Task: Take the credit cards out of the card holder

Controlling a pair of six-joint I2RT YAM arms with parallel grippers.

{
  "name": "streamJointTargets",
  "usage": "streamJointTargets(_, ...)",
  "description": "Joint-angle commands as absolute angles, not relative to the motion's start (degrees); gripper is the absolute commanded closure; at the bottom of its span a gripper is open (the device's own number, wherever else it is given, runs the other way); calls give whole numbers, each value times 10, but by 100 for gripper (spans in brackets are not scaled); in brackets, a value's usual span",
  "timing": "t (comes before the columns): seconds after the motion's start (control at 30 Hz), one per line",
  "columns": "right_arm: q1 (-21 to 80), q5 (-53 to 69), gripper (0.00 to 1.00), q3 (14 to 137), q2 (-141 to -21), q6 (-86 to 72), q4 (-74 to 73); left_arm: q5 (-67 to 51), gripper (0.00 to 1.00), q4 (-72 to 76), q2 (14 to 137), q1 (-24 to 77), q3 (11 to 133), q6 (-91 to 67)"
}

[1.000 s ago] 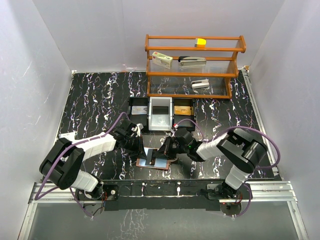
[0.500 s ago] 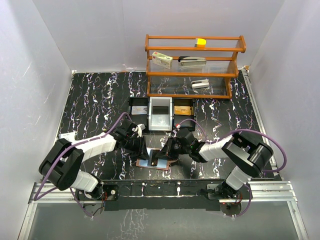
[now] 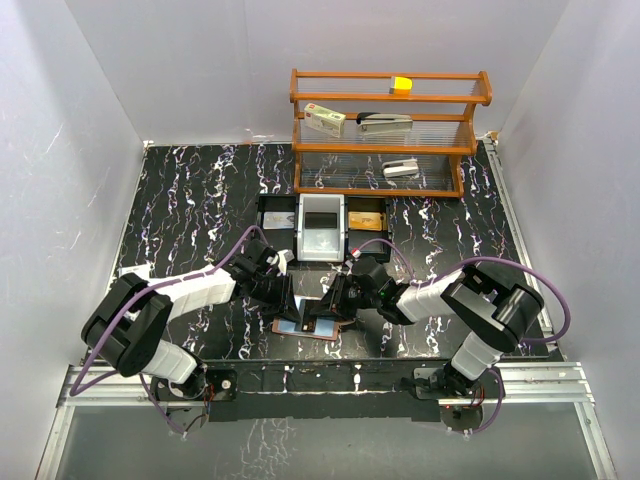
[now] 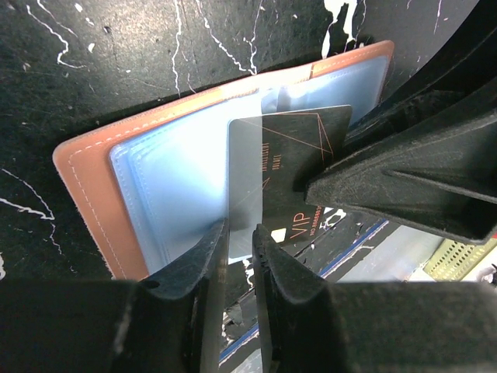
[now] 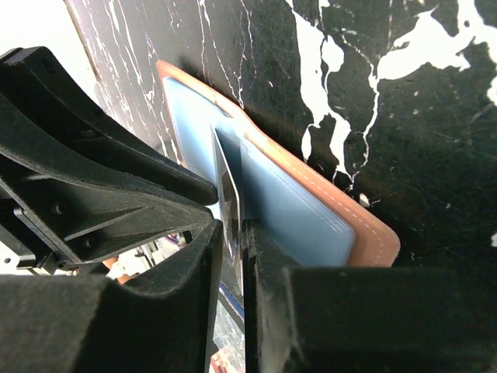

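1. The card holder (image 3: 312, 334) lay open and flat on the black, white-veined table (image 3: 200, 200); it was near the front edge, between the two arms, and well apart from a row of trays (image 3: 302, 235) farther back.
2. Its salmon-brown border framed pale blue-grey pockets; a dark card (image 4: 287, 148) with coppery "VIP" lettering stood partly out of a pocket, tilted up off the holder.
3. The left gripper (image 4: 241, 233) was down over the holder's left part; its jaws stood a narrow slot apart, with the card's lower corner showing in the slot; whether they pinched the card could not be told.
4. The right gripper (image 5: 231, 225) reached in from the other side; the card appeared edge-on between its fingers (image 5: 264, 264); the jaws were close together, but whether the pads pressed on the card could not be told.
5. In the left wrist view, the right gripper's black body overlapped the card's right side; in the top view the two grippers faced each other, just beside one another above the holder.
6. At the back of the table stood a wooden rack (image 3: 380, 150) with clear shelves; a yellow block (image 3: 401, 85) sat on its top tier, and a small box (image 3: 325, 120) on the tier below.
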State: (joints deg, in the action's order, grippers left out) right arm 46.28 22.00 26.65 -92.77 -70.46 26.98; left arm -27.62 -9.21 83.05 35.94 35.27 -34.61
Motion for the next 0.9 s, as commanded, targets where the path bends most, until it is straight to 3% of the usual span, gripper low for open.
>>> streamJointTargets(0.0, 463, 215, 82, 284, -922, -711, 285, -263, 82, -106, 836, 364, 346, -345)
streamJointTargets(0.17, 464, 203, 76, 277, -915, -717, 279, -261, 84, -105, 838, 364, 344, -347)
streamJointTargets(0.37, 481, 169, 76, 263, -900, -734, 281, -261, 84, -110, 839, 364, 350, -344)
streamJointTargets(0.87, 534, 70, 88, 244, -877, -773, 297, -263, 85, -116, 833, 364, 354, -344)
